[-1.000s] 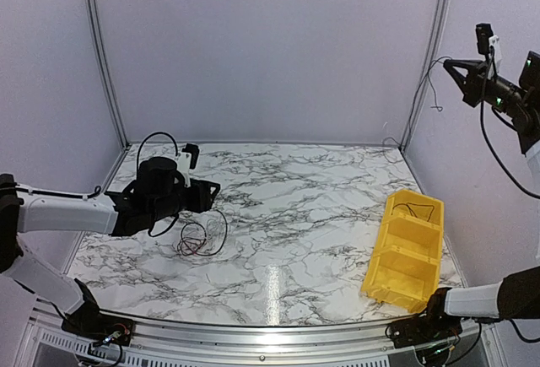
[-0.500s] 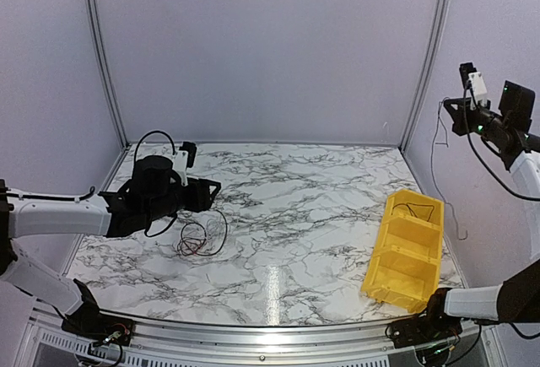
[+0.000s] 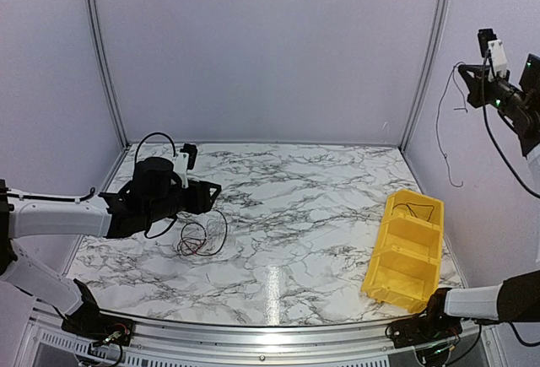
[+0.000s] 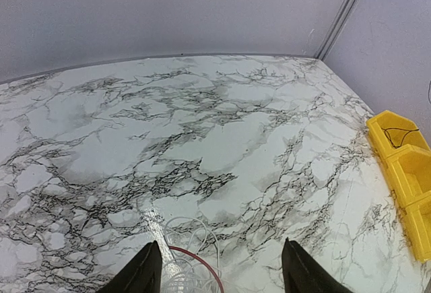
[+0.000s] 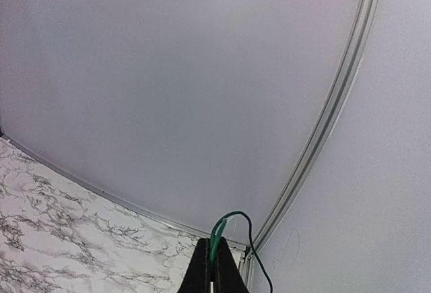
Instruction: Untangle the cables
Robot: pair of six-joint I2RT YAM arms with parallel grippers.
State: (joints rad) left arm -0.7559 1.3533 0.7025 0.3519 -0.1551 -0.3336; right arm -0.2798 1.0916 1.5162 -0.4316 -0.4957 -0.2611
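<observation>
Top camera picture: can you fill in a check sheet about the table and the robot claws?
Surface: white marble-pattern table.
Job's things: tangle of thin black, red and whitish wires near left claw; thin black wire in far compartment of yellow plastic three-compartment bin.
Clutter: nothing seen.
Claws: left claw open; right claw raised high, shut on thin green wire.
Cables: thick black cable loop on left arm.
Surroundings: pale walls, metal corner posts.

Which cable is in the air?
The green cable, pinched in the right gripper, dangling high; the tangle lies on the table, a black cable in the bin.
</observation>
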